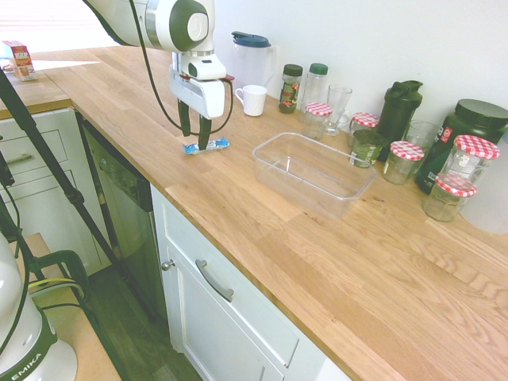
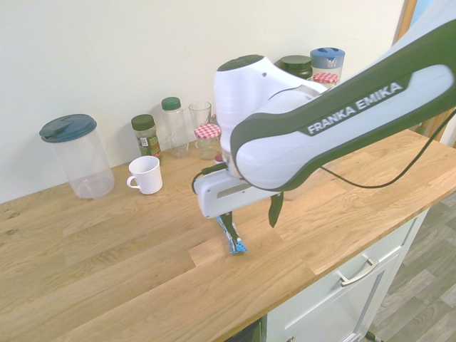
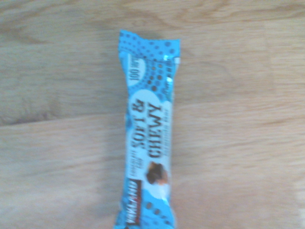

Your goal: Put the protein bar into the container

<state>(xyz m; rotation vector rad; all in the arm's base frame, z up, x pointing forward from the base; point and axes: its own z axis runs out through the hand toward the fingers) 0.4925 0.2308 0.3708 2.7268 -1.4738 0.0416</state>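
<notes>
The gripper (image 1: 195, 141) is open, its fingers spread apart above the desk (image 1: 309, 262). The snack bar (image 1: 206, 146) lies on the desk just beneath it, and the clear tub (image 1: 311, 171) sits near the gripper.

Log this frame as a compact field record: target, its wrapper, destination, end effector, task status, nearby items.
target: protein bar, lying on the wooden counter
wrapper: blue with white patches, reads "SOFT & CHEWY"
destination: clear rectangular container, no lid on it, bar not inside
end effector: open, fingers low over the bar
task status: bar not yet in the container
nearby: white mug; lidded pitcher; glass jars with red-checked lids, one of them behind the container
</notes>
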